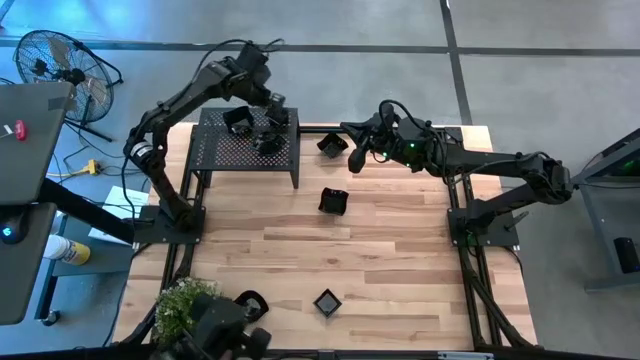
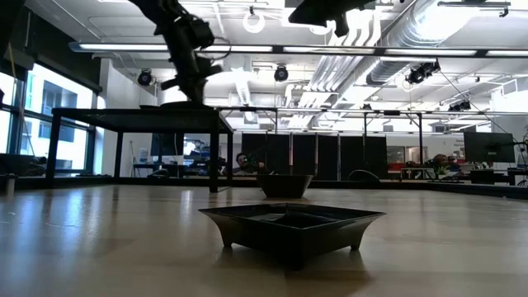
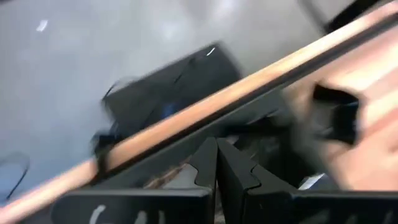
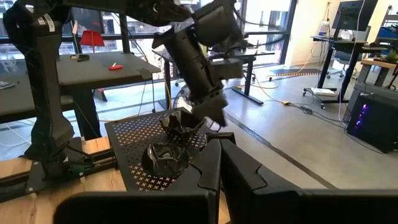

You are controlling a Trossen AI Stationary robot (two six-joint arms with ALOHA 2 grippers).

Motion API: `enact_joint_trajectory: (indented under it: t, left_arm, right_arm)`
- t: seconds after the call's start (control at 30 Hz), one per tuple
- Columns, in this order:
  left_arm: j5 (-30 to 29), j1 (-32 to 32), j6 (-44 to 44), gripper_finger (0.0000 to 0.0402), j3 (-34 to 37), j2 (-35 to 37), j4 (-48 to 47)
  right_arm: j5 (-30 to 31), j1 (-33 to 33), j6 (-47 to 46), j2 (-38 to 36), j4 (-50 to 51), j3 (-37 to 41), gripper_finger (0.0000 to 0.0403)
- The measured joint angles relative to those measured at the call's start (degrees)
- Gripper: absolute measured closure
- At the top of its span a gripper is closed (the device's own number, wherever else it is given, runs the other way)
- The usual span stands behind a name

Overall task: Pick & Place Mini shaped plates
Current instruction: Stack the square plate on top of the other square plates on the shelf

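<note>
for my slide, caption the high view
Left gripper over the perforated shelf; right gripper hovers beyond; mini plates scattered on table.

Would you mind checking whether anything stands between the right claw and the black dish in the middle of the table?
Nothing visible does: bare wood lies between the shut right claw and the glossy black dish.

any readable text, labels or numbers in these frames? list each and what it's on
None that can be read.
Left arm: a small white label near its upper joint, too small to read.
Left gripper: pale marks on the dark housing below its shut fingers, too blurred to read.
Mini plates, such as the square one near the table's front edge: no markings visible.
</note>
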State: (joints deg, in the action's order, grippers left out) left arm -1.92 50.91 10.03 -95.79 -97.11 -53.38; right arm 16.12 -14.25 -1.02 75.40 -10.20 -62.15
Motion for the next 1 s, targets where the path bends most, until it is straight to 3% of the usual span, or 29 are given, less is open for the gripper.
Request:
enact_joint_trajectory:
  t: [0.4,0.87,1.0]
  left_arm:
    - [0.4,1.6,-0.8,0.0401,0.1,-1.0,-7.3]
    - [11.7,1.6,-0.7,0.0401,0.1,-1.0,-10.0]
    - [12.6,1.6,-0.4,0.0401,0.1,-0.7,-10.7]
  right_arm:
    - [0.0,0.0,0.0,0.0,0.0,0.0,0.0398]
    - [0.0,0.0,0.0,0.0,0.0,0.0,0.0398]
    - [0.0,0.0,0.0,0.0,0.0,0.0,0.0401]
